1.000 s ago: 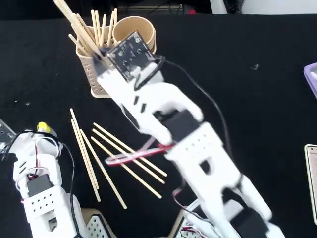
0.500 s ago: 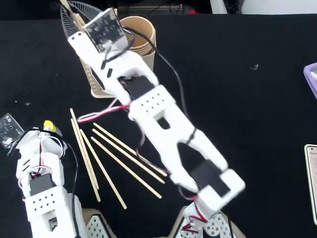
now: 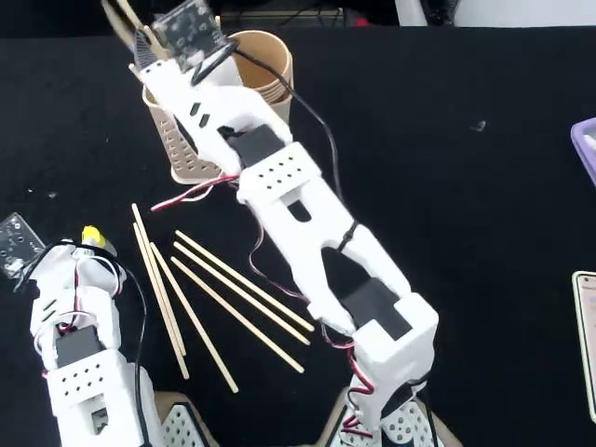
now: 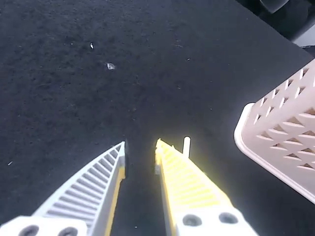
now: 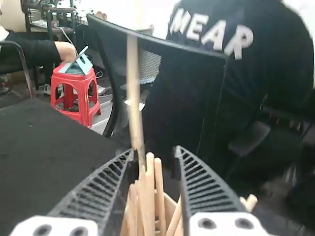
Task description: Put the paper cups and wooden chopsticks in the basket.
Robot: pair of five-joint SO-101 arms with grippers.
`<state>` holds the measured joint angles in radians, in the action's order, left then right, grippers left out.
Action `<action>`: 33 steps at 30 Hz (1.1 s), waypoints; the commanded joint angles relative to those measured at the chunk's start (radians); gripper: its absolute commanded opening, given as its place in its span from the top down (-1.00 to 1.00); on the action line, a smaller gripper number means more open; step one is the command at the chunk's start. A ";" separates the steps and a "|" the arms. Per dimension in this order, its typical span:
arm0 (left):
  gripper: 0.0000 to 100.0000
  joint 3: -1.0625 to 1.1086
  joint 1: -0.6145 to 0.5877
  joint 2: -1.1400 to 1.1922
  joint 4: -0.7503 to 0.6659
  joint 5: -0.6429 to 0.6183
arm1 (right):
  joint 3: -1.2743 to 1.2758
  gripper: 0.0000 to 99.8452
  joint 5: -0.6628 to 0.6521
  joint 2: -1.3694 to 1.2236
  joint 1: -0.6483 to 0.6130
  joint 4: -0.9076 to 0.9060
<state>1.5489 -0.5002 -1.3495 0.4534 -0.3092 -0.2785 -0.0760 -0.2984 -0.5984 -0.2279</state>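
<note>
The right arm stretches across the black worktop (image 3: 447,186) to the white basket (image 3: 182,149) at its far left. The right fingers (image 5: 181,164) hang just over the basket's mouth, a narrow gap between them. A bunch of chopsticks (image 5: 147,196) standing in the basket pokes up into that gap without filling it. One tall stick (image 5: 133,93) rises past the tips, close against one finger; whether it touches cannot be told.

The cups (image 3: 270,65), tan and stacked, stand at the basket's far right corner, right beside the arm. Whether they sit inside the basket or just against it cannot be told from the high view.

Several loose sticks (image 3: 160,291) lie flat on the worktop nearer the arm bases, between the two arms, fanned out and well apart from the basket.

The left arm sits at the near left edge. The left fingers (image 4: 162,155), one grey and one yellow, point down at the worktop, slightly apart with nothing between them. The end of one loose stick (image 4: 186,145) lies just beside the yellow finger, and a corner of the basket shows near it.
</note>
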 commanded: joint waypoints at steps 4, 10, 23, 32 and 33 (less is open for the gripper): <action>0.77 -0.012 0.013 -0.012 -0.026 0.012 | -0.174 0.74 0.035 0.028 0.028 -0.109; 0.77 -0.010 0.015 -0.012 -0.026 0.012 | -0.295 0.74 0.031 0.205 0.026 -0.500; 0.77 -0.194 0.016 -0.012 0.173 0.126 | -0.275 0.73 -0.025 0.430 0.094 -1.502; 0.49 -0.489 0.067 -0.002 0.543 0.330 | 0.346 0.73 -0.123 0.707 0.324 -1.270; 0.50 -0.489 0.077 -0.002 0.574 0.359 | 0.460 0.73 -0.133 0.768 0.336 -1.206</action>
<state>1.1423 -0.4542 -1.3495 0.9444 -0.0299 -0.0974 -0.1741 0.3015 -0.3099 -1.5919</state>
